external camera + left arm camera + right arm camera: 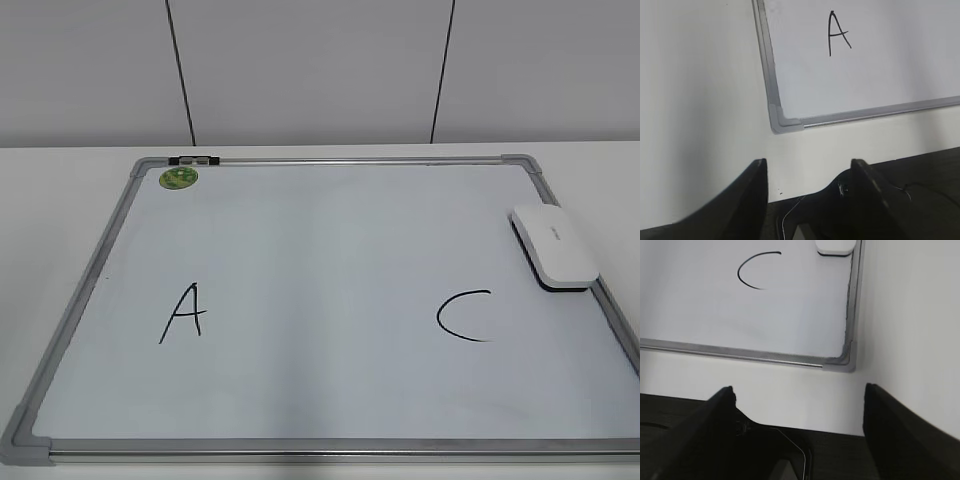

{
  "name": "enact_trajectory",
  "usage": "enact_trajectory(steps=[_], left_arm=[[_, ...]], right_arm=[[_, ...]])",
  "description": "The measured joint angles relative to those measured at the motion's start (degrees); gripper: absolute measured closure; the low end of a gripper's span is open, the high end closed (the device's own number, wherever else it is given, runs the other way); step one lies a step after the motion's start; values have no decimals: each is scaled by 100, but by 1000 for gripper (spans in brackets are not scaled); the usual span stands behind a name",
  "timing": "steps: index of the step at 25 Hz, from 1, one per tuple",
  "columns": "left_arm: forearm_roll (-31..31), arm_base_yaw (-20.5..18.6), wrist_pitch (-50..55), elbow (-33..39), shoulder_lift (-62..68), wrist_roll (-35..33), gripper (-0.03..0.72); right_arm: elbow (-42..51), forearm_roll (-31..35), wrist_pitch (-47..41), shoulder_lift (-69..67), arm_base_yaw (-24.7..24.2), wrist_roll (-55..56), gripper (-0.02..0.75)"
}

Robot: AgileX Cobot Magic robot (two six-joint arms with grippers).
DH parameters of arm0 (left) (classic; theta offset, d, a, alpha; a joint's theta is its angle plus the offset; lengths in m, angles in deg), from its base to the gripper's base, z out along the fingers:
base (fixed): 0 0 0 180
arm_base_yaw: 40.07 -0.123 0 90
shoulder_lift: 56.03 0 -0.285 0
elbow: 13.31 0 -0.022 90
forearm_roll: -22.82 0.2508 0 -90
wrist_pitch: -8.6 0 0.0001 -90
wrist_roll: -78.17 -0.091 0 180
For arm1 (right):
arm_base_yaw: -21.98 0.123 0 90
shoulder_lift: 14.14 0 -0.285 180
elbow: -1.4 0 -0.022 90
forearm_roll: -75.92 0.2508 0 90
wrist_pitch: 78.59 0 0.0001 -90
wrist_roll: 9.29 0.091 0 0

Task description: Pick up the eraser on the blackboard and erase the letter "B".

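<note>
eraser (554, 246): flat on blackboard (330, 400), right edge, above the "C" (464, 316)
"A" (184, 312): board's left side
left gripper (807, 175): fingers spread, off board's near-left corner
right gripper (799, 405): fingers spread, empty, off near-right corner

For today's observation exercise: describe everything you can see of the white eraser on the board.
The eraser is a white, rounded rectangular block, apparently smooth plastic, with faint grey lettering on top and a dark layer underneath. It lies flat, dark side down, at the right edge of the blackboard, partly over the grey frame, above and right of the letter C. Neither gripper touches it. The right wrist view shows only its near end.
</note>
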Motion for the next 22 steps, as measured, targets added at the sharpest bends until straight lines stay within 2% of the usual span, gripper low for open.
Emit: enact_trajectory(steps=[6, 12, 22], left_arm=[[109, 8, 0, 850, -959, 9, 289], [432, 8, 0, 1567, -1504, 9, 289], [707, 8, -657, 1806, -1585, 9, 291]], right_arm=[[990, -348, -12, 980, 0, 184, 190], [1666, -710, 212, 1162, 0, 267, 218], [2003, -877, 670, 1162, 0, 271, 234]])
